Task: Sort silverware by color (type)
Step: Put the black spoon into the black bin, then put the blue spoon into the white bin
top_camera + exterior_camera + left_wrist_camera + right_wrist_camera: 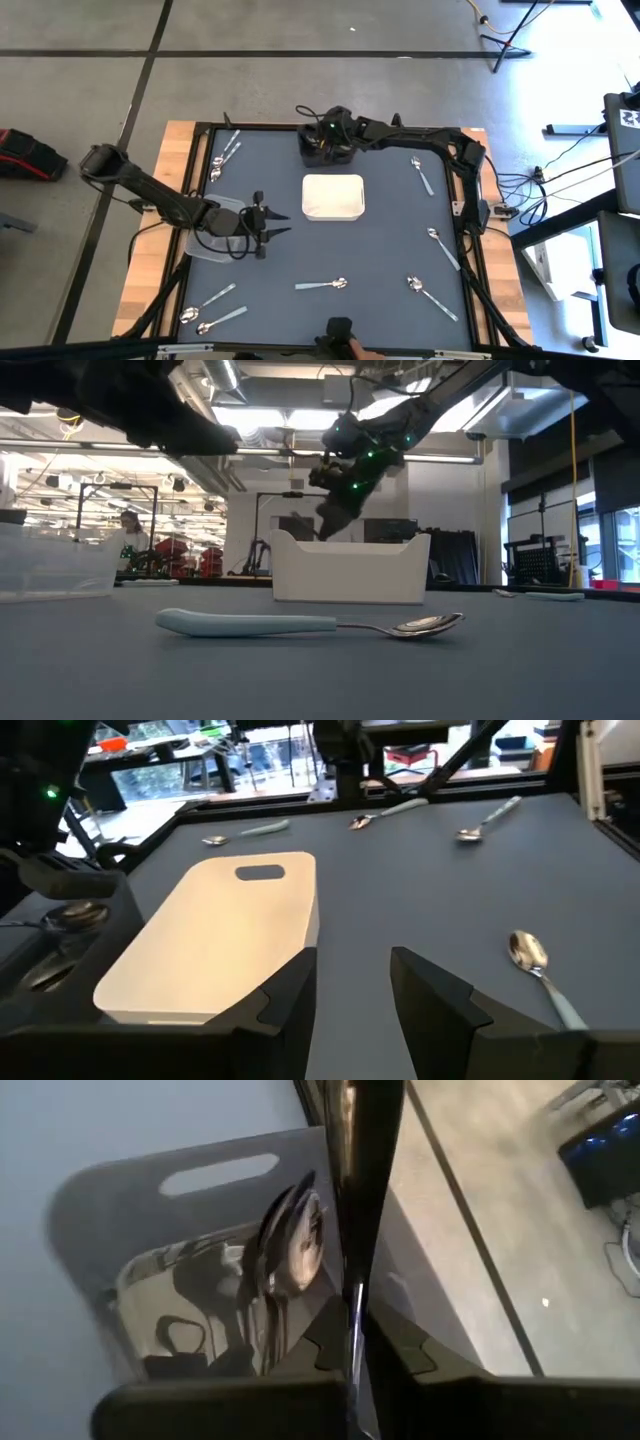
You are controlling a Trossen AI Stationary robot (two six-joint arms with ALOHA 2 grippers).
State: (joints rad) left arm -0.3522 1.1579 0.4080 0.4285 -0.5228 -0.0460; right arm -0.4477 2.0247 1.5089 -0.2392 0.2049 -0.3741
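My right gripper hangs over the black container at the table's far edge, shut on a slim dark spoon. Another spoon lies inside that container. My left gripper stands open with nothing between its fingers. It is just right of the clear container and left of the white container. Several spoons lie flat on the grey mat: two at the far left, two at the near left, one near the middle and three on the right. My right gripper pinches the dark spoon's handle between its two fingers. The fingers come slanting down from above and lie along the handle. The handle sticks out past the fingertips over the black container's open top. Its far end leaves the picture.
The white container stands in the table's middle, just beyond my left gripper. A spoon lies close by on the mat. A raised black frame runs around the mat. Open mat lies between the white container and the near spoons.
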